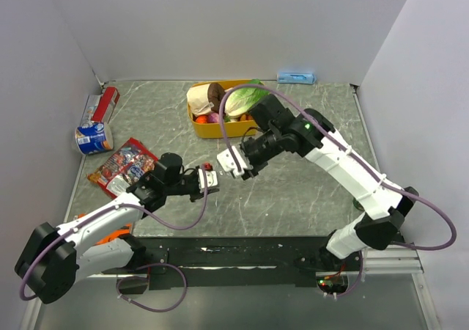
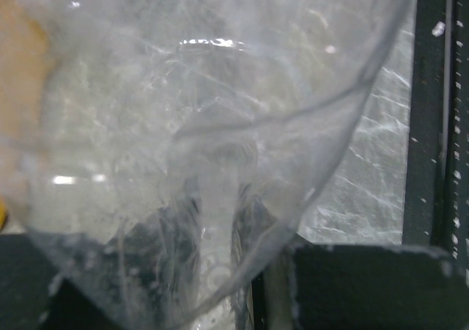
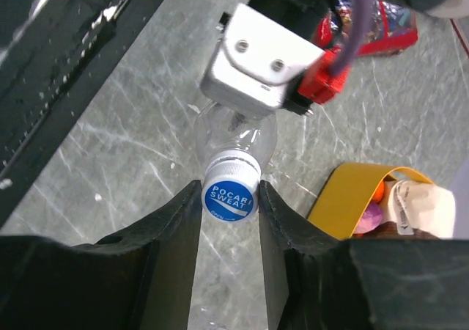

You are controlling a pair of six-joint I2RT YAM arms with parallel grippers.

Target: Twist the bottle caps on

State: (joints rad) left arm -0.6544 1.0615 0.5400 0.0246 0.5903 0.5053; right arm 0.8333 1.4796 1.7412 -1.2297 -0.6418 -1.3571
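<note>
Step in hand: cap-threading. Your L gripper (image 1: 210, 174) is clamped tight on the small clear plastic bottle (image 3: 236, 133), holding it between the two arms w/ the neck toward the R arm. Your R gripper (image 1: 231, 164) has its fingers pressed against both sides of the round blue cap w/ white lettering (image 3: 230, 196), which sits on the neck. Can't tell if the threads have caught. Next, as I judge it: roll the R wrist to tighten, L arm steady, axis in line w/ the neck, else it cross-threads.

Bottle (image 3: 236, 130) was clear, glossy thin plastic, bottle cap (image 3: 230, 199) was smooth blue plastic with a ribbed pale skirt, right gripper (image 3: 229, 191) had matt black plastic fingers (image 3: 170, 235), table (image 1: 293, 191) was grey, veined, stone-like, dully sheened, tub (image 3: 350, 198) was smooth yellow plastic.
</note>
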